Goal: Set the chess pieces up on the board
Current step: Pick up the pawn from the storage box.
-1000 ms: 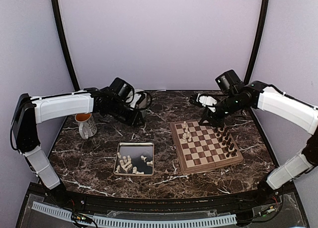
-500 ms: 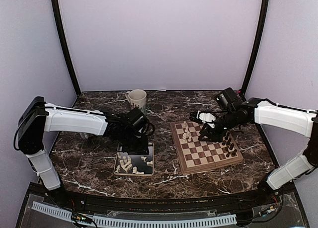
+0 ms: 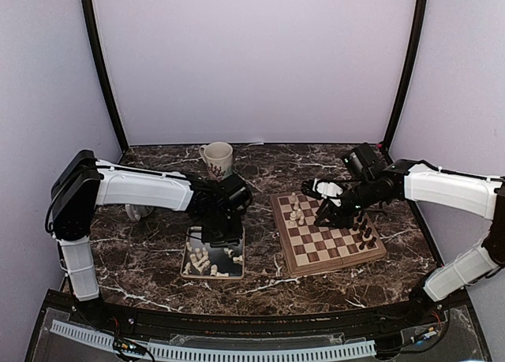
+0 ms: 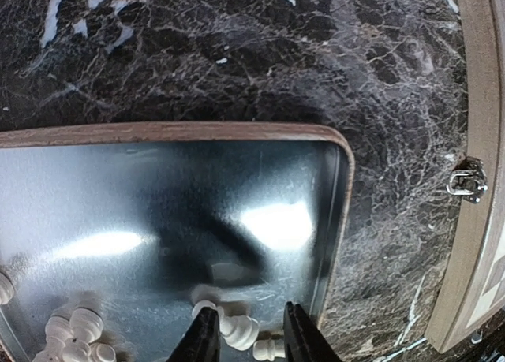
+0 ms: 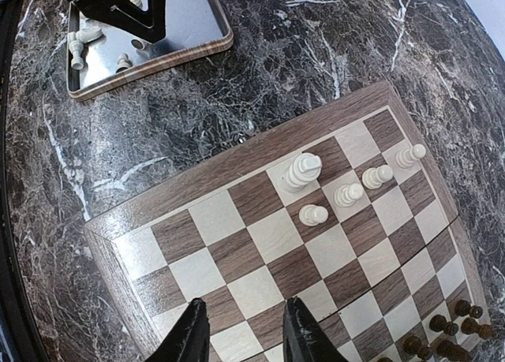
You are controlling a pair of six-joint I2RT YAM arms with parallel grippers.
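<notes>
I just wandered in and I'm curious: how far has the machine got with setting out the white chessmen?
Early days. Five white chess pieces stand on the board. The left gripper, open, straddles another in the tray; the right gripper hovers open and empty over the board. Many more white ones lie in the tray.

5 cream chess pieces [image 5: 348, 194] upright on the checkered board [image 5: 237, 251], others seemingly toppled off-board.
</notes>
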